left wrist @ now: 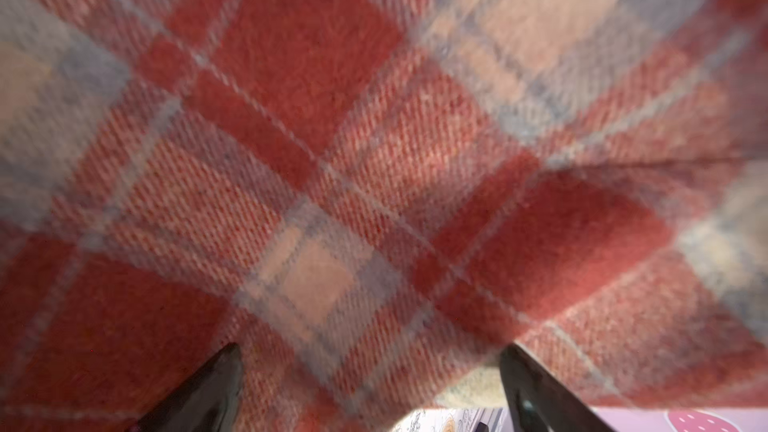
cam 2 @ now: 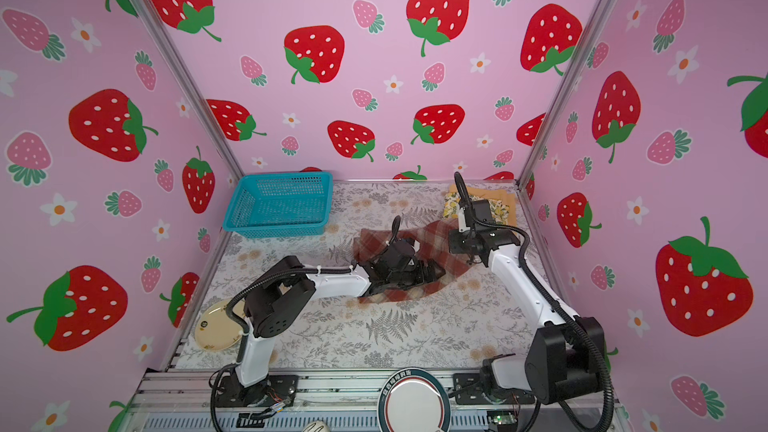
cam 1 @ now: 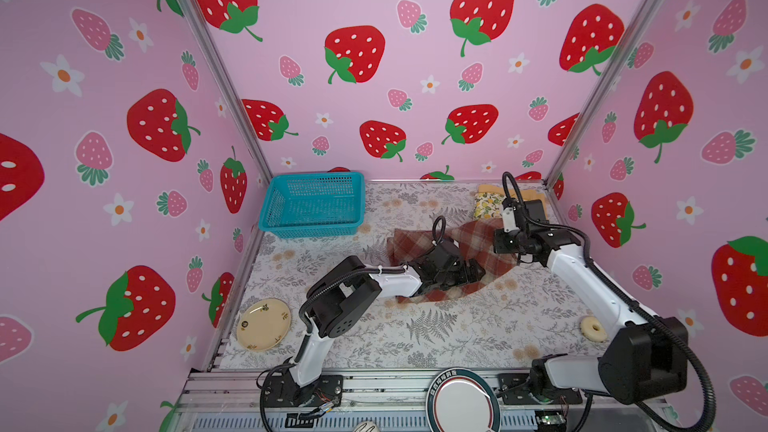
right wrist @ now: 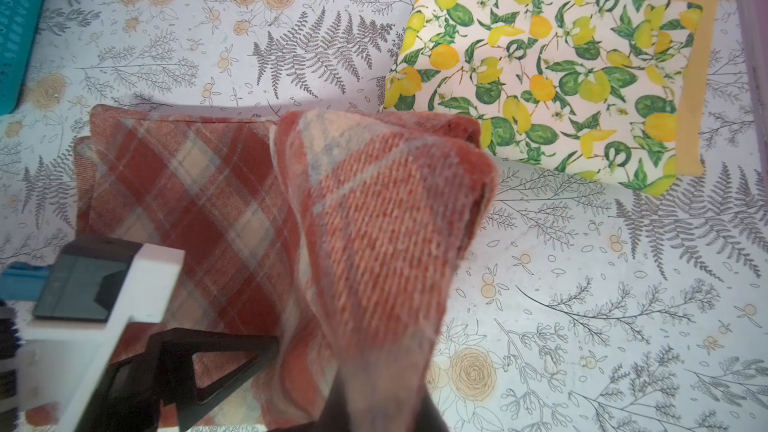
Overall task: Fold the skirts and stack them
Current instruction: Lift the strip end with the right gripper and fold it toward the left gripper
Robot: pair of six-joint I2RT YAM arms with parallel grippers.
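Note:
The red-brown and cream plaid skirt (cam 1: pixel 419 238) (cam 2: pixel 374 243) lies mid-table, partly folded. My left gripper (cam 1: pixel 473 273) (cam 2: pixel 434 274) hovers low over its front right part, open; plaid cloth (left wrist: pixel 332 160) fills its wrist view, between and beyond the spread fingertips (left wrist: pixel 226 371). My right gripper (cam 1: pixel 498 243) (right wrist: pixel 380 409) is shut on the skirt's right edge, and a doubled flap (right wrist: pixel 395 201) hangs lifted from it. The lemon-print skirt (cam 1: pixel 488 203) (right wrist: pixel 540 60) lies folded on the mustard-yellow skirt (cam 1: pixel 492 189) (right wrist: pixel 692 126) in the back right corner.
A teal mesh basket (cam 1: pixel 311 205) stands at the back left. A cream plate (cam 1: pixel 264 324) lies front left and a pale ring (cam 1: pixel 594 328) front right. The enclosure's pink walls close in the sides and back. My left arm's finger (right wrist: pixel 199 363) shows in the right wrist view.

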